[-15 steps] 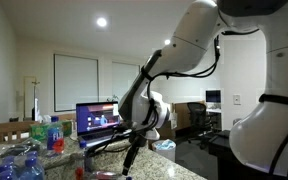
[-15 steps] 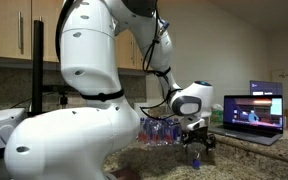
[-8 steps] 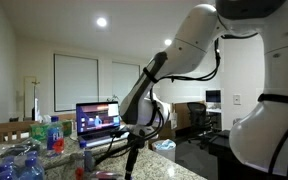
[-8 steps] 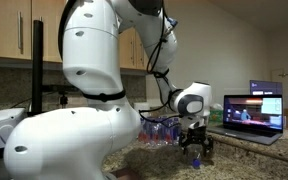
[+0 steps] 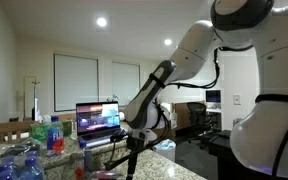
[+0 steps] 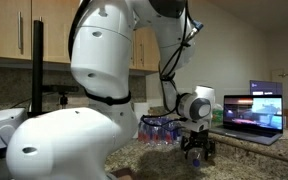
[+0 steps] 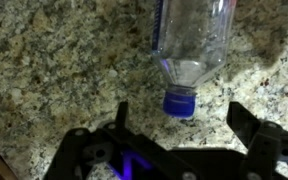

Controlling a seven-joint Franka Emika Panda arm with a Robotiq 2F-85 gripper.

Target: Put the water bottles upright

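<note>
In the wrist view a clear water bottle lies on its side on the granite counter. Its blue cap points toward my gripper. The gripper is open, one black finger on each side of the cap, touching nothing. In both exterior views the gripper hangs low over the counter. More water bottles crowd together behind it, standing upright. Others with red labels and blue caps stand near the laptop.
An open laptop with a lit screen stands on the counter beyond the bottles. A black pole rises beside the robot's base. A white bin sits past the counter edge.
The arm has swung its upper links over and brought the gripper a little lower toward the counter and the lying bottle. The jaws have stayed open.
</note>
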